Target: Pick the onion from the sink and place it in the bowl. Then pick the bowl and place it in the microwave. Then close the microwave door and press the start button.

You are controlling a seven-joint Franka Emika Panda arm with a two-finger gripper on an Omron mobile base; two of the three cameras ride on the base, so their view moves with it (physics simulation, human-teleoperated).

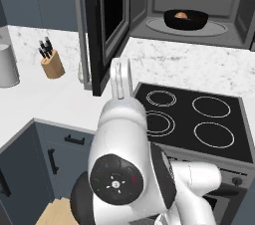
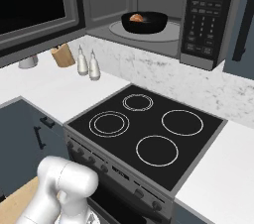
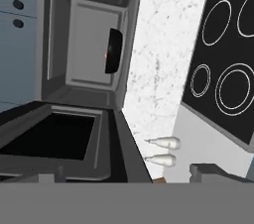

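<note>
A: What is shown inside the large dark grey boxy microwave?

B: The wide, shallow black bowl is seen resting on the round pale turntable within the grey cavity. The small orange-brown onion is seen lying in the bowl. In the right base view the same bowl is shown with the onion towards its left side, beside the microwave's dark keypad panel.

A: How is the microwave door shown?

B: The tall dark grey microwave door with its black glass window is shown swung wide open, to the left of the cavity in the left base view. In the hand view the door is seen below the cavity, with the bowl seen edge-on inside.

A: What is indicated about the tool?

B: Its two pale fingers are seen upright above the white arm's wrist, spread wide, with nothing held between them. They are placed close beside the microwave's open door, above the white marble-patterned tabletop at the far left corner of the black four-ring stove top.

A: What else is marked on the tabletop?

B: A light wooden knife block with black handles and two small white shakers are shown left of the stove.
</note>
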